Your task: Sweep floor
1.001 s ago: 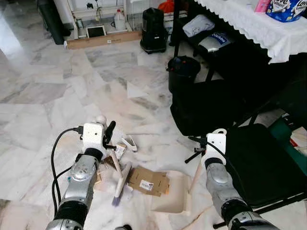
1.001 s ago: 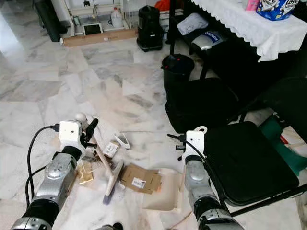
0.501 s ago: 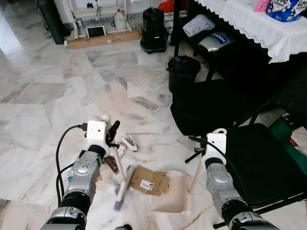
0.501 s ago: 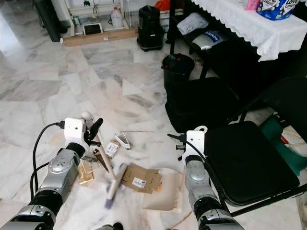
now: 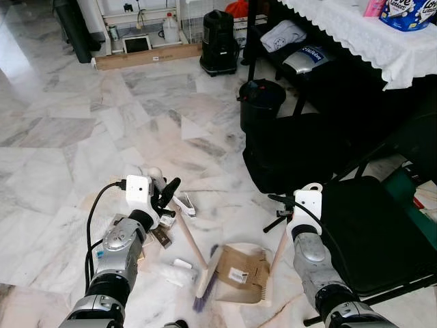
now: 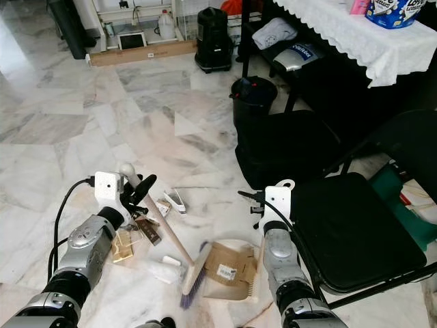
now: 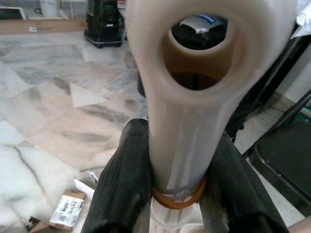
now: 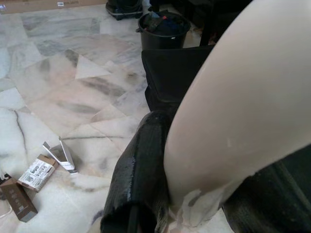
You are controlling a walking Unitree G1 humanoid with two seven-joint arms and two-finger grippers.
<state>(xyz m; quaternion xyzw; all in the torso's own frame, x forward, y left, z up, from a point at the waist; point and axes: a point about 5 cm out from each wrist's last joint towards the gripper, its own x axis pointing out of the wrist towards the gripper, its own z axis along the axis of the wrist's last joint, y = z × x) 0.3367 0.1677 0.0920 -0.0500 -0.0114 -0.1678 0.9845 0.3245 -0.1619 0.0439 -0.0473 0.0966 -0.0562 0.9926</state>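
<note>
On the marble floor [image 5: 61, 137] just in front of me, my left gripper [image 5: 166, 193] is clamped tight around the cream handle of the brush [image 5: 205, 280], whose bristled head lies against the near-left edge of the dustpan [image 5: 254, 295]. My right gripper [image 5: 280, 210] is closed around the dustpan's upright handle. A flattened cardboard piece [image 5: 237, 268] lies in the pan. Small boxes [image 6: 147, 229] and a white scrap [image 5: 179, 265] lie left of the brush.

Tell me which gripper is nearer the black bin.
Right. The right gripper, shut on the dustpan handle, sits below the black bin; the left gripper, shut on the broom handle, is farther off to its left.
</note>
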